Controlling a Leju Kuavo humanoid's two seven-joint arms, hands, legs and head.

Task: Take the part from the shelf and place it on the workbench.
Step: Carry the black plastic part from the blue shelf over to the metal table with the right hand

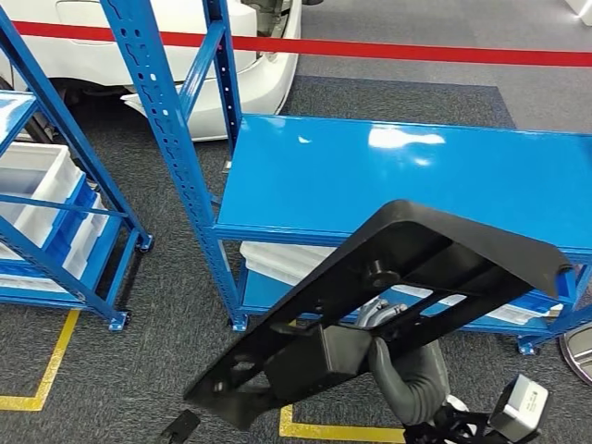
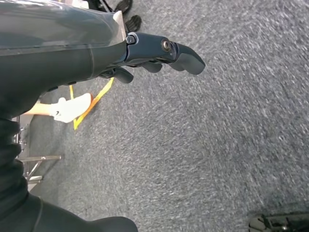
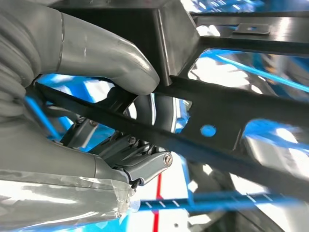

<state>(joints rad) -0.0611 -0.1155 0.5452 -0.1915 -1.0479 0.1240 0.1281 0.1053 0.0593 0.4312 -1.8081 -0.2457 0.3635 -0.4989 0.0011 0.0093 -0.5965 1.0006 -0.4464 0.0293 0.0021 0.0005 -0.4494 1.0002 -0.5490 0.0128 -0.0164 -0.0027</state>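
Holding the part (image 1: pixel 391 277), a flat black frame with cut-outs and a small box on its underside, my right robot hand (image 1: pixel 408 365) grips it from below, in front of the blue shelf (image 1: pixel 391 171). The part is tilted, its far end raised over the shelf's front edge and its near end low over the carpet (image 1: pixel 160 305); I cannot tell whether it touches the shelf. In the right wrist view the grey thumb (image 3: pixel 109 53) presses on one side of a black bar of the part (image 3: pixel 233 104) and the darker fingers (image 3: pixel 142 162) curl against the other side, so the hand is clamped on it. My left robot hand (image 2: pixel 160 53) hangs over grey carpet with its fingers stretched out and nothing in them. White bins (image 1: pixel 35 180) sit in a second blue rack to the left, another white bin (image 1: pixel 286 259) lies on the shelf's lower level, and yellow tape (image 1: pixel 49 365) marks the floor.
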